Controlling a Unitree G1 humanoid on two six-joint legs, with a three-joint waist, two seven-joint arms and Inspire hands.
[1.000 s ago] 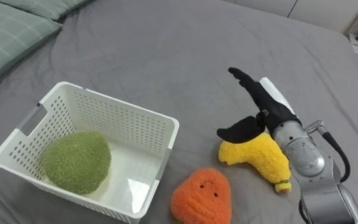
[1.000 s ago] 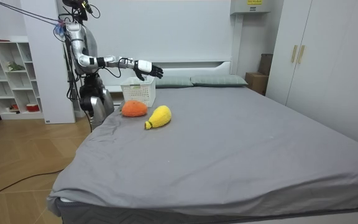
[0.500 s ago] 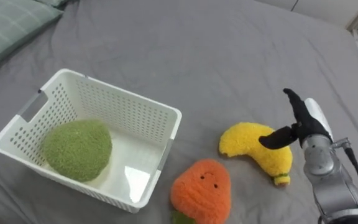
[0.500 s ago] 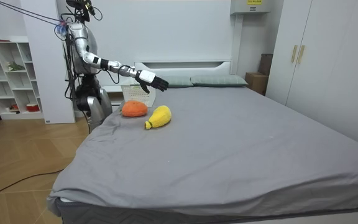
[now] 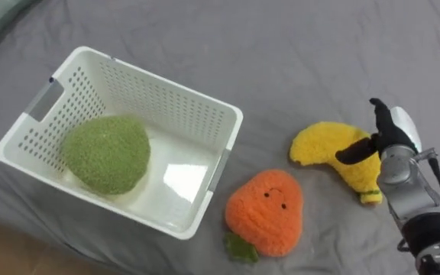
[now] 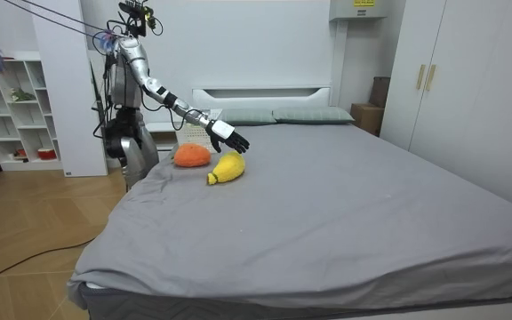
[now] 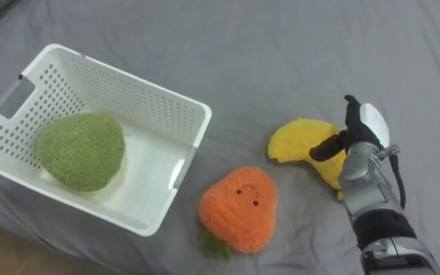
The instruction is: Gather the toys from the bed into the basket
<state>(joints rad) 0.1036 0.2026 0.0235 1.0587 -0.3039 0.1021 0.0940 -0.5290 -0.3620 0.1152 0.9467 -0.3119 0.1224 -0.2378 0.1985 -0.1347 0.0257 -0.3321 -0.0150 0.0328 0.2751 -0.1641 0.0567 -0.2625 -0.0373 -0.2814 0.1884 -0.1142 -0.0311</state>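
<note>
Presently, a white perforated basket (image 5: 170, 95) was set on the left of the grey bed (image 5: 296, 46), its open top turned up so that toys could be dropped in from above. One green plush toy (image 5: 107, 153) was contained in it, resting toward the left wall, and the right part of the basket floor was left bare. An orange plush toy (image 5: 267, 210) with a small stitched face was laid on the cover just beside the basket's near right corner; contact with the wall could not be confirmed. Further right, a yellow banana-shaped plush toy (image 5: 323, 145) was laid flat on the cover, apart from the orange one. The right hand (image 5: 392, 134) was positioned over the right end of this yellow toy, with fingers straight and spread, the thumb held out toward the toy, and nothing clamped. This posture was judged to be the approach to a grasp, the fingers being held apart so that the soft body could be taken between them and the thumb. In the room view, the robot was seen standing at the bed's corner on the room view's left, with the right arm sloped down to the toy. Two toys were judged to be left for collection.
</note>
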